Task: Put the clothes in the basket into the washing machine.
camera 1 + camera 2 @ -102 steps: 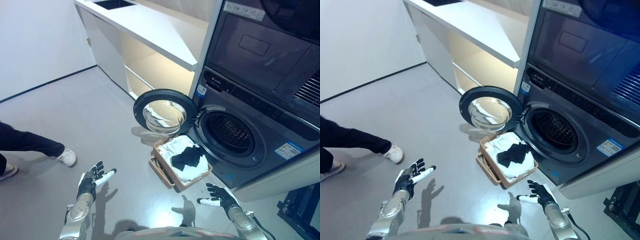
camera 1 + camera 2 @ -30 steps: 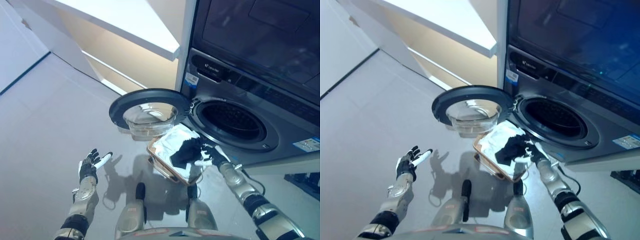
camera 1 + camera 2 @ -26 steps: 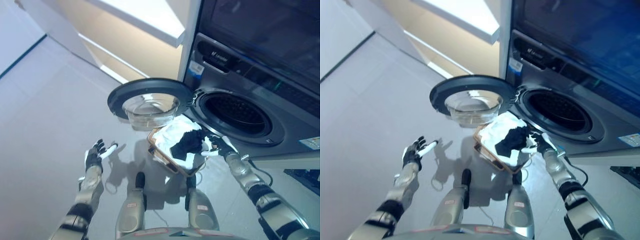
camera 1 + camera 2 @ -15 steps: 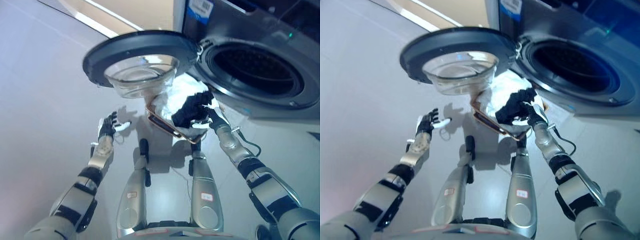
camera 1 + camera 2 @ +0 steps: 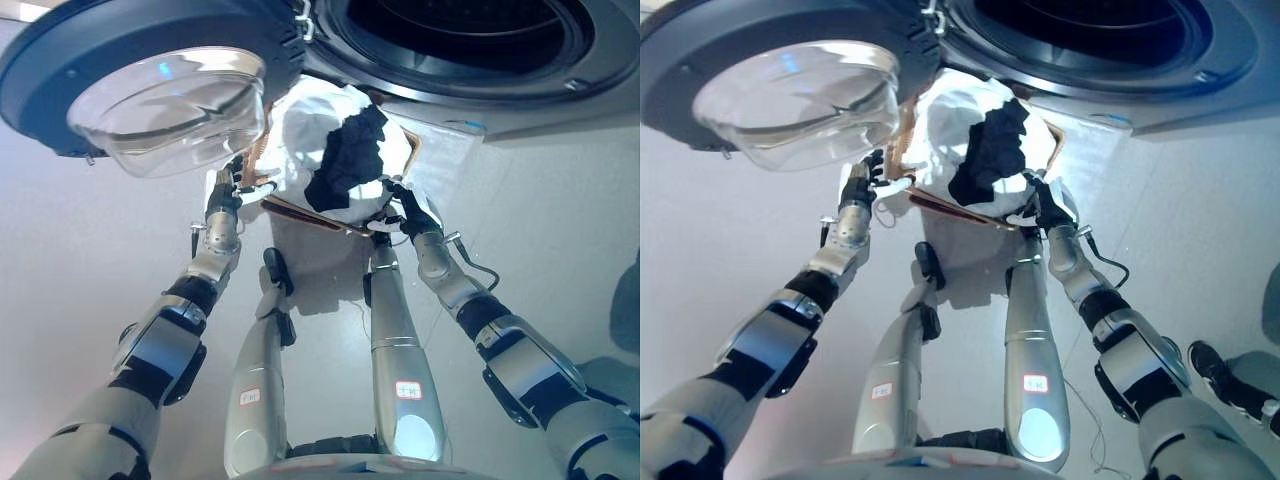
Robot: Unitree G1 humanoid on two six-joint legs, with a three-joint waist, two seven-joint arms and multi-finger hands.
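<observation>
We reach both spread, empty hands, left hand (image 5: 226,190) and right hand (image 5: 403,207), to the basket (image 5: 262,160) below the washing machine (image 5: 470,45); white clothes (image 5: 310,115) and dark garment (image 5: 345,160) remain inside, nothing loaded.

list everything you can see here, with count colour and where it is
washing machine: one, dark grey, top of view, drum open
door: one, dark rim with clear glass bowl, swung open at upper left
basket: one, brown, on the floor below the drum opening
white clothes: a heap, white, filling the basket
black garment: one, black, on top of the white heap
floor: grey
shoe: one, dark, a person's, lower right
left hand: dark, at the basket's left edge
right hand: dark, at the basket's right edge
</observation>
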